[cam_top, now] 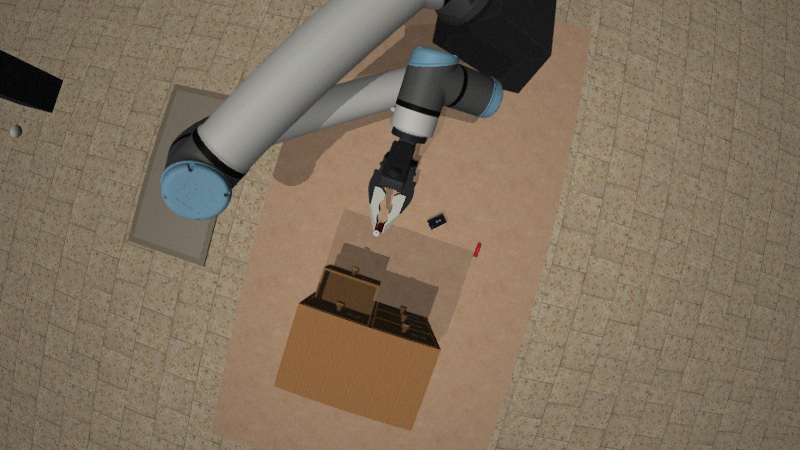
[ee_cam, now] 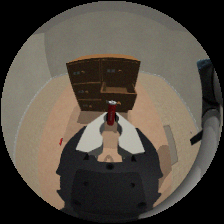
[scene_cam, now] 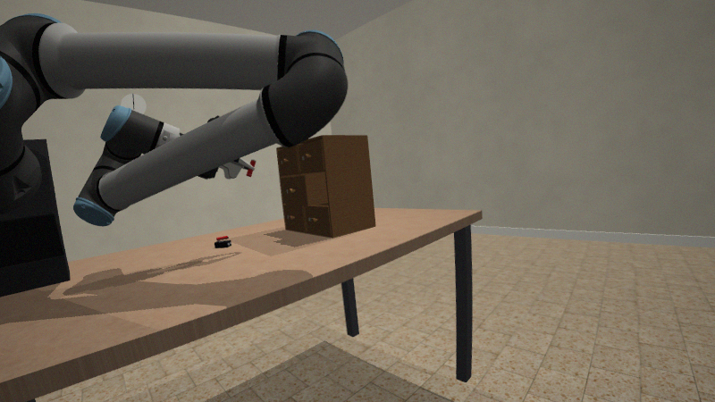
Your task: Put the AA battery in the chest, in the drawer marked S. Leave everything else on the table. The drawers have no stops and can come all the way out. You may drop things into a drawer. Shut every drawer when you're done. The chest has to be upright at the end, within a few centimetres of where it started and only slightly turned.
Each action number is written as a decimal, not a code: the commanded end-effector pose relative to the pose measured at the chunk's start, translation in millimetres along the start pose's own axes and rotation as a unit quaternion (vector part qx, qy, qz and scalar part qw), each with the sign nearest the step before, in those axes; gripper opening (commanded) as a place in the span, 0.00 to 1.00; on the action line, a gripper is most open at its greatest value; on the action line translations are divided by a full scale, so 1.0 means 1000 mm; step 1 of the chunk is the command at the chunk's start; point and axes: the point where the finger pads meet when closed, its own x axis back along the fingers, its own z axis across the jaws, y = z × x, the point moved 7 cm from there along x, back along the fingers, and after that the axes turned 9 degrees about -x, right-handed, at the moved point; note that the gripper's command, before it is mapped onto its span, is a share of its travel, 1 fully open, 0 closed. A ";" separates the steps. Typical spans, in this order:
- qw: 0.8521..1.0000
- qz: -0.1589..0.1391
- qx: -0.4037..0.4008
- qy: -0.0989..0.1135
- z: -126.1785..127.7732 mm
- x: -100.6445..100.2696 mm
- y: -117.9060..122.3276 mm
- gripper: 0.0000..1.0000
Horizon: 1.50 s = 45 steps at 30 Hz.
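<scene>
The hand (cam_top: 379, 226) (scene_cam: 251, 169) (ee_cam: 111, 113) is closing narrowly on the battery (cam_top: 376, 232) (scene_cam: 249, 171) (ee_cam: 111, 111), holding it at the fingertips, well above the table (cam_top: 503, 167) (scene_cam: 424, 220) (ee_cam: 49, 162). The battery is standing close to upright, leaning a little, its long axis running across the fingers rather than along them. The open drawer (cam_top: 349, 289) (scene_cam: 315, 188) (ee_cam: 118, 93) is jutting from the chest (cam_top: 358, 358) (scene_cam: 349, 185) (ee_cam: 102, 57) toward the arm, its open top facing up. The battery is hanging short of that drawer, on the arm's side of its front, and higher than its rim; seen from the wrist, the drawer is lying ahead and slightly to the right. So the coming move is probably calling for a forward carry with a small shift that way, keeping the battery's lower end clear of the front wall, then a release over the opening. The lettering is showing too small for reading, so whether this is drawer S is staying unconfirmed. Nudging the front would be risking pushing the drawer in or turning the chest.
</scene>
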 end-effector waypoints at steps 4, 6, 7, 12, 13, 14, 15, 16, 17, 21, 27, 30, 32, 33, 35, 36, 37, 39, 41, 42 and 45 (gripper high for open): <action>1.000 0.015 0.000 -0.003 0.000 0.000 0.002 0.05; 1.000 0.018 0.000 -0.003 0.000 0.000 0.002 0.05; 1.000 0.019 0.000 -0.003 0.001 0.000 0.003 0.05; 1.000 0.023 0.000 -0.004 0.001 0.000 0.003 0.05; 1.000 0.024 0.000 -0.004 0.001 0.000 0.003 0.05; 1.000 0.025 0.000 -0.004 0.001 0.000 0.003 0.05; 1.000 0.026 0.000 -0.005 0.001 0.000 0.004 0.05; 1.000 0.027 0.000 -0.005 0.001 0.000 0.004 0.05; 1.000 0.028 0.000 -0.005 0.001 0.000 0.004 0.05; 1.000 0.031 0.000 -0.005 0.001 0.000 0.004 0.05; 0.999 0.034 0.000 -0.006 0.001 0.000 0.005 0.05; 0.999 0.034 0.000 -0.006 0.001 0.000 0.005 0.05; 0.999 0.035 0.000 -0.006 0.001 0.001 0.005 0.05; 0.999 0.035 0.000 -0.006 0.001 0.001 0.005 0.05; 0.999 0.035 0.000 -0.006 0.001 0.001 0.005 0.05; 0.999 0.036 0.000 -0.006 0.001 0.001 0.005 0.05; 0.999 0.036 0.000 -0.006 0.001 0.001 0.005 0.05; 0.999 0.036 0.000 -0.006 0.001 0.001 0.005 0.05; 0.999 0.036 0.000 -0.006 0.001 0.001 0.005 0.05; 0.999 0.036 0.000 -0.006 0.001 0.001 0.005 0.05; 0.999 0.036 0.000 -0.006 0.001 0.001 0.005 0.05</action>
